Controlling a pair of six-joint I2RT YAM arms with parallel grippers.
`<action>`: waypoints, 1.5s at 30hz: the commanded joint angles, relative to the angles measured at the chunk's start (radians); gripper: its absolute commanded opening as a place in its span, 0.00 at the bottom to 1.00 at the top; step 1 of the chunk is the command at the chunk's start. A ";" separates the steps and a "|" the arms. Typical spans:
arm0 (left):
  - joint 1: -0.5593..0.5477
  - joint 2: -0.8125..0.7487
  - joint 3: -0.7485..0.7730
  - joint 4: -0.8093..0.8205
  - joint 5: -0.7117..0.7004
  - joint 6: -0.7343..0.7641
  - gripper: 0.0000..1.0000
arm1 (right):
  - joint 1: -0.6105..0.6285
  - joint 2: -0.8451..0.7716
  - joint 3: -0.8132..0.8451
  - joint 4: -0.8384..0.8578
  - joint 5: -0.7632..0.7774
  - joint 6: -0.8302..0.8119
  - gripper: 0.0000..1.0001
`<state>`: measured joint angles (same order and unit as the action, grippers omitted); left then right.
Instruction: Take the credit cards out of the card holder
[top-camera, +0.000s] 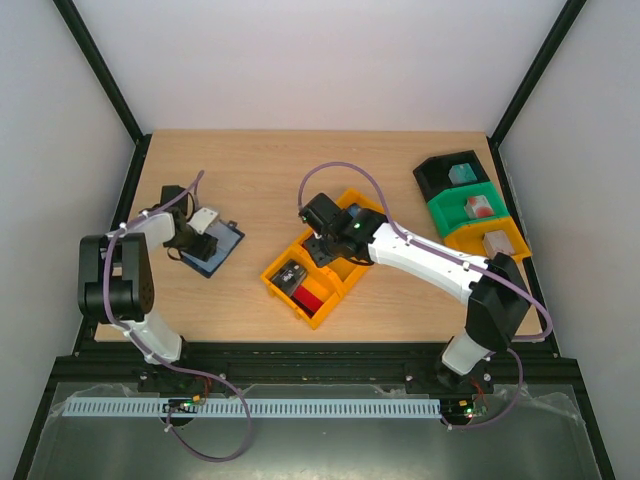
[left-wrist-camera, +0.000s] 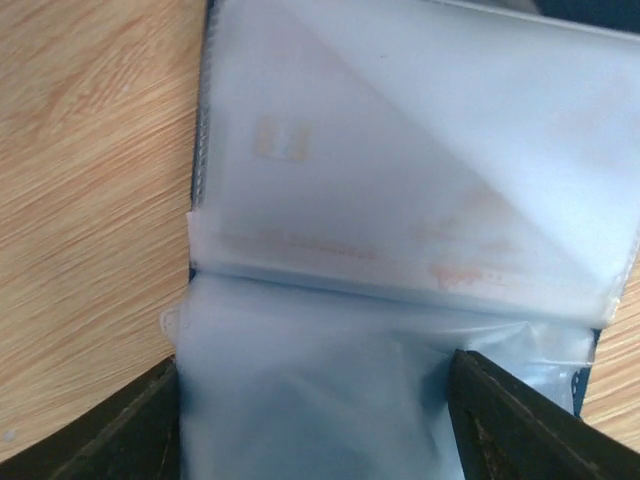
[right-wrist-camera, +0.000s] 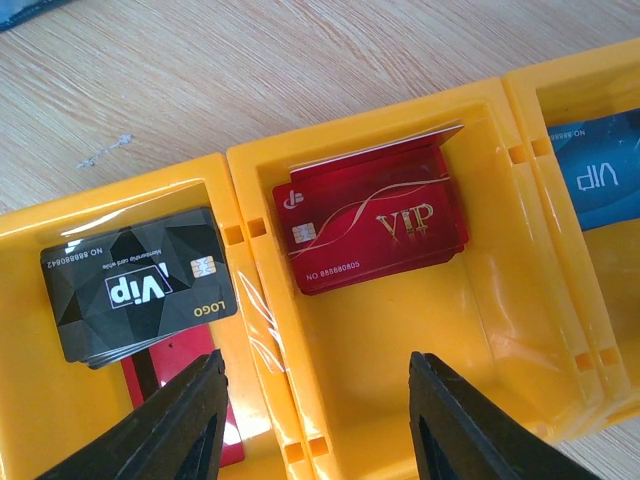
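The card holder (top-camera: 224, 243) lies open on the table at the left, its cloudy plastic sleeves (left-wrist-camera: 400, 170) facing up. My left gripper (top-camera: 203, 240) is down on it, open, with the near sleeve (left-wrist-camera: 315, 400) between its fingers (left-wrist-camera: 520, 425). A faint card shows inside the far sleeve. My right gripper (right-wrist-camera: 315, 420) hangs open over the yellow bin (top-camera: 340, 285), straddling a divider wall and holding nothing. In the bin lie credit cards: black ones (right-wrist-camera: 140, 285) in the left compartment, red ones (right-wrist-camera: 375, 235) in the middle, a blue one (right-wrist-camera: 600, 185) on the right.
A row of three small bins, black (top-camera: 440, 175), green (top-camera: 455, 210) and yellow (top-camera: 480, 245), stands at the back right, each with a small item inside. Black frame rails (top-camera: 110, 90) border the table's sides.
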<state>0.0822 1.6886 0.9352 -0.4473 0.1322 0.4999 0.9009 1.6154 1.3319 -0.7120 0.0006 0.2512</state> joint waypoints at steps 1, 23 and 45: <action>-0.023 0.049 -0.055 -0.074 0.070 0.061 0.62 | -0.005 -0.044 -0.004 0.005 0.033 0.002 0.50; -0.118 -0.424 0.017 -0.135 0.189 0.212 0.02 | -0.071 -0.219 -0.029 0.363 -0.378 -0.006 0.55; -0.433 -0.792 0.124 0.141 0.227 0.044 0.02 | -0.097 -0.239 0.008 0.665 -0.590 0.121 0.59</action>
<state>-0.3340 0.9142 1.0519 -0.3733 0.3733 0.5774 0.7929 1.3819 1.3334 -0.1051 -0.6029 0.3458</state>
